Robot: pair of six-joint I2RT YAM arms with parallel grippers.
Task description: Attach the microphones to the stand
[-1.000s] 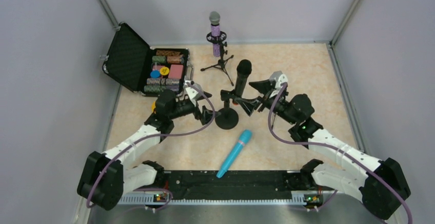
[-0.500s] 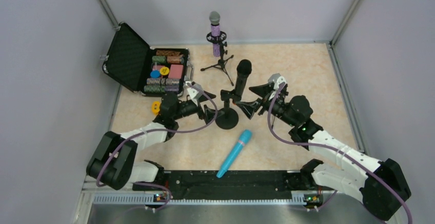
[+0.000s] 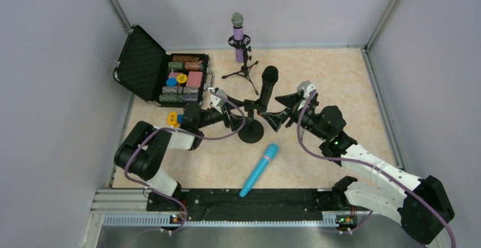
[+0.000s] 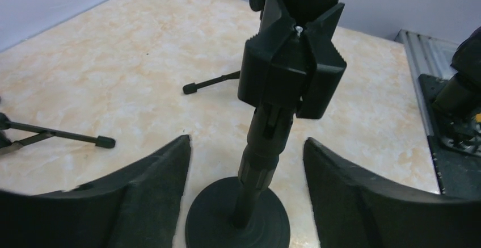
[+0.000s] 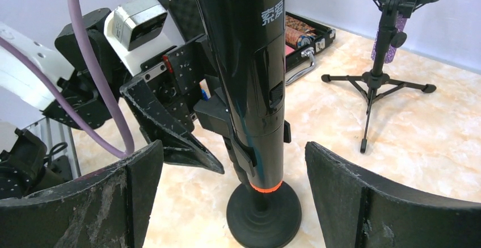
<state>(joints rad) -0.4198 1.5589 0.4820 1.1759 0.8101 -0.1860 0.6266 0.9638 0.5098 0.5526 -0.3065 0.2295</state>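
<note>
A: Left arm has been moved slightly since 1 s ago, with the elbow brought away from the left wall. The left gripper (image 3: 233, 121) has been brought slightly closer to the round-base stand (image 3: 250, 130). Right arm is hardly changed.

B: Gripper states?

A: Left gripper is seen spread wide. In the left wrist view 1 finger is placed on each side of the stand's pole, with neither touching it. The right gripper (image 5: 231, 146) is likewise released, its 2 fingers set either side of the black microphone (image 5: 244, 61) with a gap on both sides.

B: Where are the 3 microphones?

A: Black microphone is held upright in the clip (image 4: 292, 72) of the round-base stand, and its orange ring (image 5: 264, 188) is seen just above the base. The purple microphone (image 3: 238, 34) is mounted upright on the tripod stand (image 3: 243, 73) at the far side of the bench (image 3: 340, 78). The blue microphone (image 3: 259, 169) is left lying flat on the bench, near the front rail and well apart from both stands.

B: Anything else?

A: An open black case (image 3: 164, 75) of coloured chips is set at far left. A small yellow item (image 3: 171, 117) is seen beside the left wrist, but cannot be identified.
</note>
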